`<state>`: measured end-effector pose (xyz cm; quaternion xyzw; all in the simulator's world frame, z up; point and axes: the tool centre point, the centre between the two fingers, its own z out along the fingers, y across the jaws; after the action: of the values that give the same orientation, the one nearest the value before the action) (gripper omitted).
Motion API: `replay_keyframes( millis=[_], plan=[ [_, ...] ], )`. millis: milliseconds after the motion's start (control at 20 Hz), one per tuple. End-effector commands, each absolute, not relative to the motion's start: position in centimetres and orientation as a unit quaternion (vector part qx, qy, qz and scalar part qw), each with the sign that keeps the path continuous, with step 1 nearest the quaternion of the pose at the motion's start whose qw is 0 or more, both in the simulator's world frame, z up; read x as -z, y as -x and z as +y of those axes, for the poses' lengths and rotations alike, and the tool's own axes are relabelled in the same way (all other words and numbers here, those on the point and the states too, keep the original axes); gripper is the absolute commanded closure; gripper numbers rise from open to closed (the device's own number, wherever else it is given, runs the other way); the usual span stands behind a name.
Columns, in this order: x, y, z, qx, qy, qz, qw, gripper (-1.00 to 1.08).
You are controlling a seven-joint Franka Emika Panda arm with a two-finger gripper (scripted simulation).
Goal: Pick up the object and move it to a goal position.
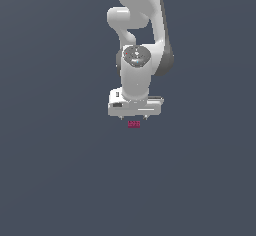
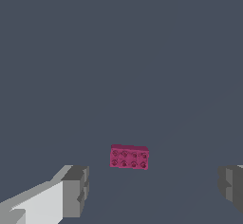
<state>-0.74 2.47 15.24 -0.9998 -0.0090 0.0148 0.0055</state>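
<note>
My gripper (image 1: 134,116) is spread wide, nothing held, hanging just above the object (image 1: 133,124) so the fingers (image 2: 76,190) straddle it. The object lies flat on the floor, centred between them, untouched; descent comes next, I judge.

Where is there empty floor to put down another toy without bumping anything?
Almost everywhere. The grey floor is bare on both sides of the exterior view and all along its lower part. The only crowded spot is the middle, where the small magenta block lies just under the white gripper, whose fingers stand spread wide apart.
</note>
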Motion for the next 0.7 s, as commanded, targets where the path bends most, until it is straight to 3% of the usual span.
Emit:
replay_keyframes(
  millis=[0,650],
  plan=[
    [-15.24,0.74,2.47,-0.015,1.0,-0.009,0.005,-0.92],
    [-15.94,0.12,3.39,-0.01,1.0,-0.016,0.011,-0.92]
  ],
)
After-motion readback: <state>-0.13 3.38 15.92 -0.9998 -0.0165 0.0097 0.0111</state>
